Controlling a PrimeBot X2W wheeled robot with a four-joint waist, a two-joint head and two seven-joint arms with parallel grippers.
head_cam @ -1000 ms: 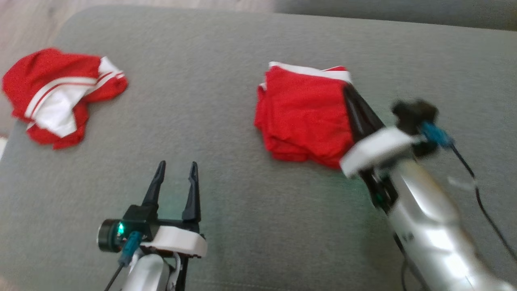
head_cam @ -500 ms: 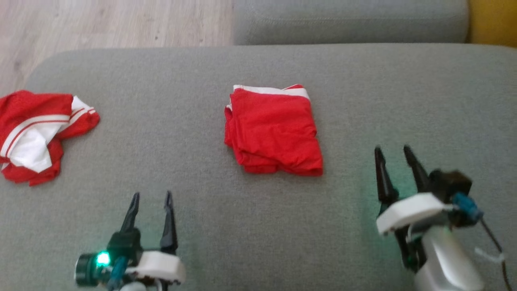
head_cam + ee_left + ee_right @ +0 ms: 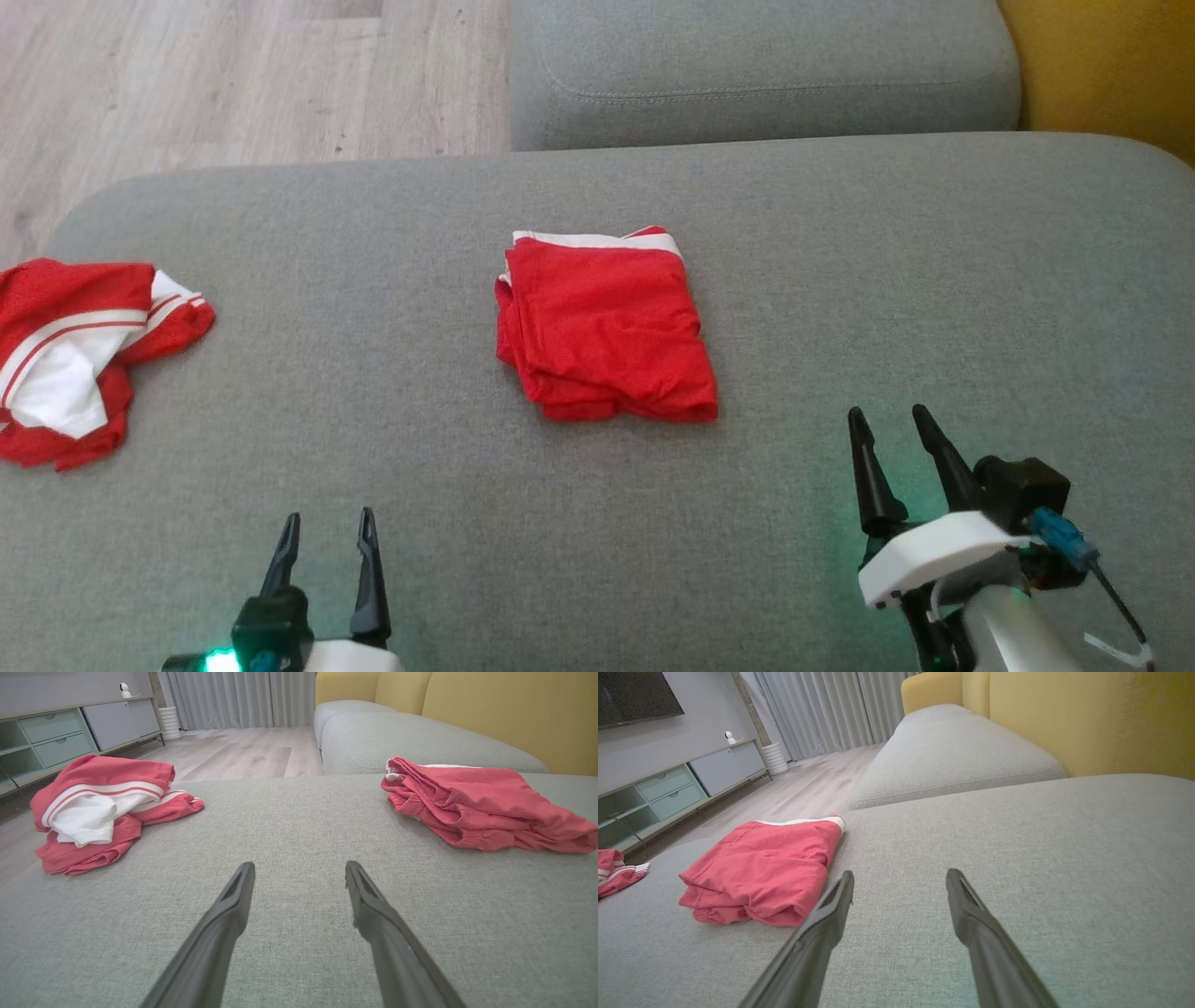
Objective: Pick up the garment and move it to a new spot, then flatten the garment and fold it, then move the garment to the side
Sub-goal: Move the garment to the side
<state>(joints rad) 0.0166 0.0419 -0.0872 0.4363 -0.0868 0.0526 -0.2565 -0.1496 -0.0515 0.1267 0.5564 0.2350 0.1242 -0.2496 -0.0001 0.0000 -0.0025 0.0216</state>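
Sitting low, left gripper (image 3: 330,515) has its body cropped

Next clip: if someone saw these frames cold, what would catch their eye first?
The folded red garment in the middle of the gray sofa cushion stands out most. A crumpled red-and-white garment lies near the cushion's left edge. Nearer the robot, the left gripper and right gripper are open and empty, apart from both garments.
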